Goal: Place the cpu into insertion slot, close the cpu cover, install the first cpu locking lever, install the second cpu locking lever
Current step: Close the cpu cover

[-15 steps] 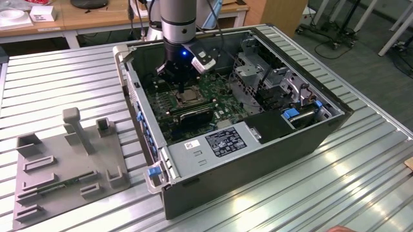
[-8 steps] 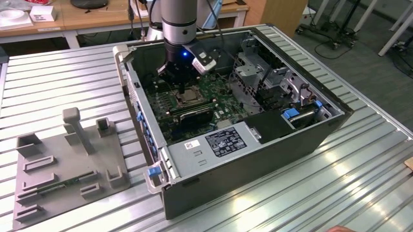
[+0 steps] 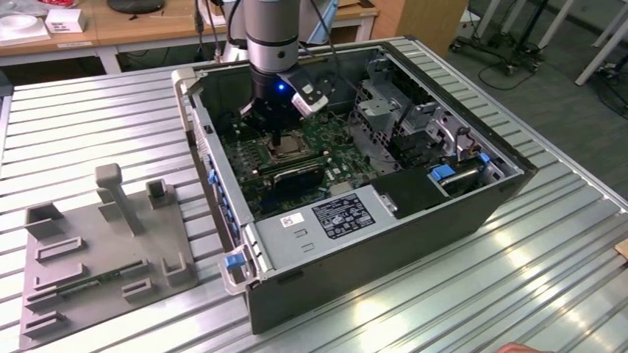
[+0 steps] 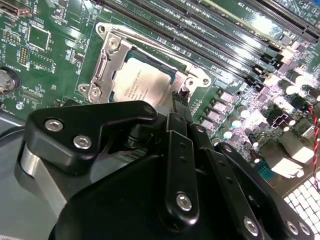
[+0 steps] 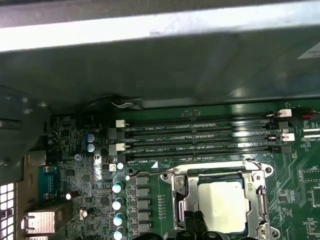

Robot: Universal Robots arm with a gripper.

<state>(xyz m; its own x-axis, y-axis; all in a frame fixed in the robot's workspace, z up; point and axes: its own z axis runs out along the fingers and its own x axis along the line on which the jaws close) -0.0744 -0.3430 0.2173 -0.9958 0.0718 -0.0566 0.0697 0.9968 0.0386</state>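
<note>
since the cpu (image 4: 145, 85) already lies flat in the insertion slot (image 4: 192, 80), everything turns on how the gripper (image 4: 180, 97) stands to that socket. its fingers (image 4: 176, 125) are drawn together with nothing between them. their tips hang at the socket's rim, just beside one edge of the chip rather than over its middle. in the second wrist view the chip's pale face lies just left of the tips and square to the socket, its edges running along and across the long black memory slots (image 4: 210, 30) just past it. the cpu cover (image 4: 106, 67) seems to be down, its silvery frame ringing the chip. i cannot tell whether either locking lever is latched, nor whether the tips touch metal. in the exterior view the arm (image 3: 270, 37) stands upright inside the open computer case (image 3: 373, 257), over the green board (image 3: 339, 143) and toward the case's wall on the exterior view's left. the case rests on the ribbed table (image 3: 559, 279).
</note>
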